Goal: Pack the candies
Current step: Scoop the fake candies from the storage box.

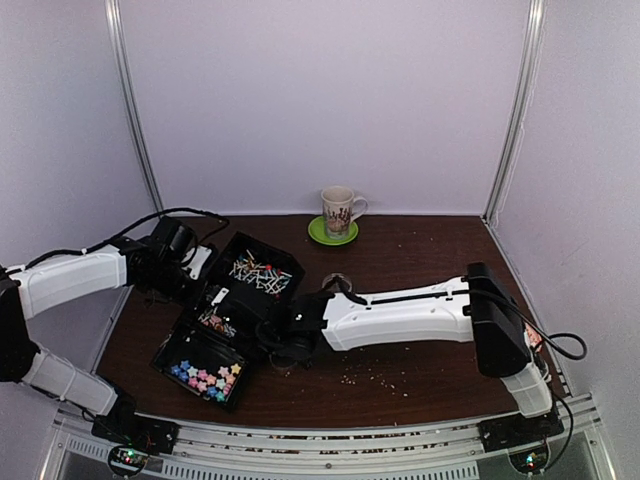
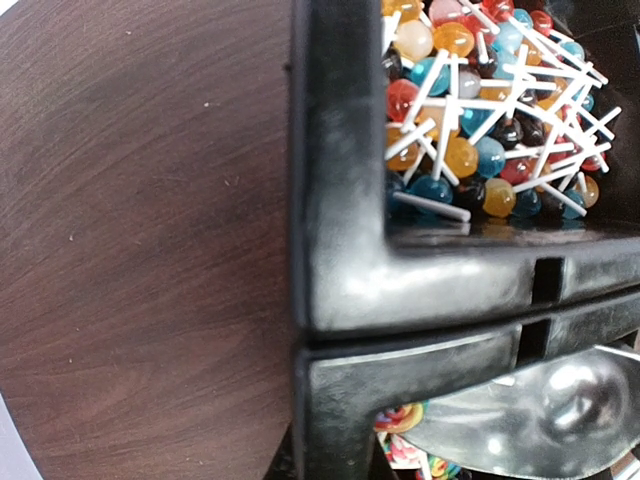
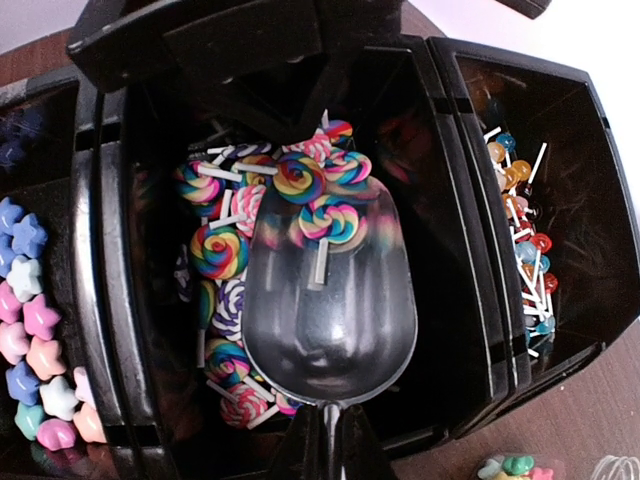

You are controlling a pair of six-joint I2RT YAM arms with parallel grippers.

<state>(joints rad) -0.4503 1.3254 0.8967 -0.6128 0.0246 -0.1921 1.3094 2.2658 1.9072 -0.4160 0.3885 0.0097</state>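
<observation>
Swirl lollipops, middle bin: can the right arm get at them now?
Probably yes: the scoop it holds sits among the swirl lollipops in the open middle bin, a few lying on its front; nothing covers them.

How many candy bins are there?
3. In the right wrist view: the left bin holds star candies, the middle bin holds swirly lollipops under the scoop, the right bin holds round lollipops. No other bin shows.

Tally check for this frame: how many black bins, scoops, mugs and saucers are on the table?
black bins: 3
metal scoop: 1
mug: 1
green saucer: 1
Total: 6
</observation>
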